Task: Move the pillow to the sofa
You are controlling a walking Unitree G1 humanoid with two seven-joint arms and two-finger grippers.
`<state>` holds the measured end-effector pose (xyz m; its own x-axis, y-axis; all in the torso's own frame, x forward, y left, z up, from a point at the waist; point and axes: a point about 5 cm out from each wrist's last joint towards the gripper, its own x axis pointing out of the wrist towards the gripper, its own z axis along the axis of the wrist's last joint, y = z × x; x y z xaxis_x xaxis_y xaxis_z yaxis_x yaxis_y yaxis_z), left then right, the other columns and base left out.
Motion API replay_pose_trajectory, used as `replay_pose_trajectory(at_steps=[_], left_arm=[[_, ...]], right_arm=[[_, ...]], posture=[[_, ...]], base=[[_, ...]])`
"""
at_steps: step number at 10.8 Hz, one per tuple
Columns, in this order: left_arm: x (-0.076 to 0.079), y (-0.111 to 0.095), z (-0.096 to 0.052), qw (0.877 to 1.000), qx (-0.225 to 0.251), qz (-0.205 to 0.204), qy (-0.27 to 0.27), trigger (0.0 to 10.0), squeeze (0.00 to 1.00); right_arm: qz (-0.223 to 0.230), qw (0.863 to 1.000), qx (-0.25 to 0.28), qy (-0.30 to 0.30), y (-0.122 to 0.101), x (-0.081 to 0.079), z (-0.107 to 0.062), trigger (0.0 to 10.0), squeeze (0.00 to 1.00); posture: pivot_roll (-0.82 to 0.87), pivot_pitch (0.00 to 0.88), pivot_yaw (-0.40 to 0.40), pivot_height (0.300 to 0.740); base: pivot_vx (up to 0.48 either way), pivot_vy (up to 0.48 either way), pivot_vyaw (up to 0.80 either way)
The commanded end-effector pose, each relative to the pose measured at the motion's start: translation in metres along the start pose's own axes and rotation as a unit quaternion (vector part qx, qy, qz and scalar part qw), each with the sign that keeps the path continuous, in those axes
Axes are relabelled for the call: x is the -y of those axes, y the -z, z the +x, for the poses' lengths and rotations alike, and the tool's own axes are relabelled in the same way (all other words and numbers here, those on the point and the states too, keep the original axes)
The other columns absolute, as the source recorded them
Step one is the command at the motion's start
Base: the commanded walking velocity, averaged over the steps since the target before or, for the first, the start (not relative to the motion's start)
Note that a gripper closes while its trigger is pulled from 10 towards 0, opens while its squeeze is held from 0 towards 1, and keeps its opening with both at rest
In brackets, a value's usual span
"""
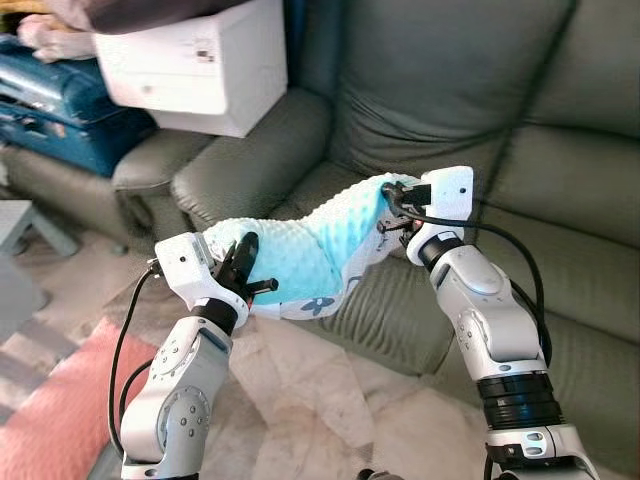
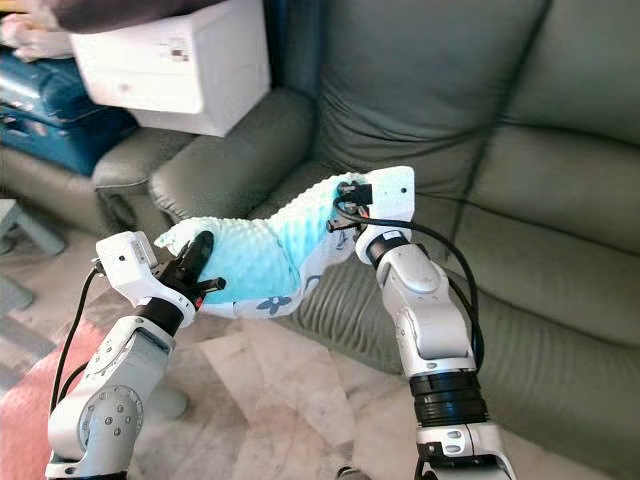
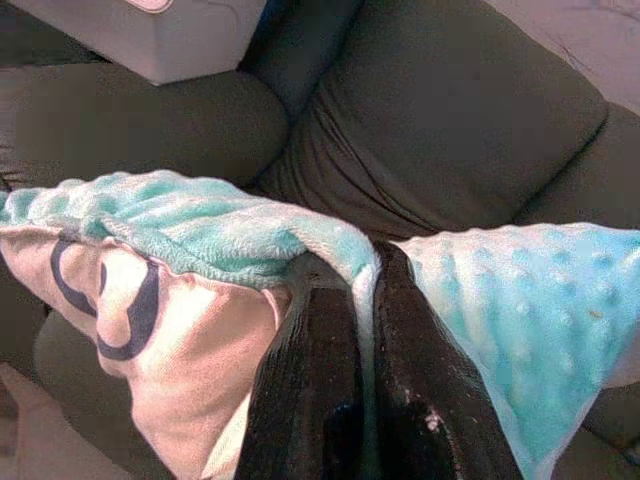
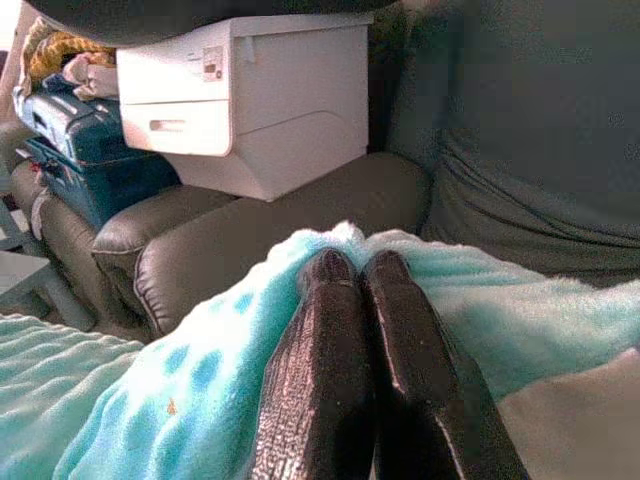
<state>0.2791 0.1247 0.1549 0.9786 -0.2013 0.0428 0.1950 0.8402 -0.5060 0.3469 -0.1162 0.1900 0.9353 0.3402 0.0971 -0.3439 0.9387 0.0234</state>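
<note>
Holding a soft turquoise pillow [image 1: 300,255] stretched between my two grippers, I am carrying it just in front of the dark green sofa [image 1: 440,90], above the front edge of the seat cushion. My left gripper [image 1: 243,262] is pinching the nearer end, its two black fingers [image 3: 310,380] clamped together with a fold of the plush pressed between them. My right gripper [image 1: 392,207] is pinching the far end the same way, fingers closed tight on the fabric at the higher corner. The pillow is sagging in the middle between the two grips, so I am judging it light, limp and easily bent, not fragile. Its top is bumpy fleece; its underside is smooth pale cloth with dark printed shapes. The fleece looks likely to grip well, and pinching opposite corners seems the sound hold. A white box [image 1: 195,65] is resting on the sofa's armrest, well apart.
</note>
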Motion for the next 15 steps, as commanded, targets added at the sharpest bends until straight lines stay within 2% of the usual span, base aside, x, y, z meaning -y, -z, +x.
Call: replay_pose_trajectory(at_steps=[1, 4, 15], left_arm=[[0.005, 0.004, -0.0007, 1.0, -0.005, -0.015, 0.004, 0.0, 0.0], [0.0053, 0.004, -0.0008, 1.0, -0.006, -0.014, 0.004, 0.0, 0.0], [0.0057, 0.0039, -0.0006, 1.0, -0.007, -0.014, 0.007, 0.0, 0.0]], right_arm=[[0.004, 1.0, 0.006, -0.01, -0.0036, -0.0029, 0.0004, 10.0, 0.0], [0.008, 1.0, 0.006, -0.011, -0.0039, -0.0035, 0.0005, 10.0, 0.0], [0.009, 1.0, 0.005, -0.008, -0.0039, -0.0032, 0.0008, 10.0, 0.0]], posture=[[-0.29, 0.138, 0.08, 0.74], [-0.29, 0.139, 0.081, 0.74], [-0.28, 0.141, 0.084, 0.74]], base=[[0.0, 0.0, 0.0], [-0.206, 0.0, 0.0], [-0.351, 0.0, 0.0]])
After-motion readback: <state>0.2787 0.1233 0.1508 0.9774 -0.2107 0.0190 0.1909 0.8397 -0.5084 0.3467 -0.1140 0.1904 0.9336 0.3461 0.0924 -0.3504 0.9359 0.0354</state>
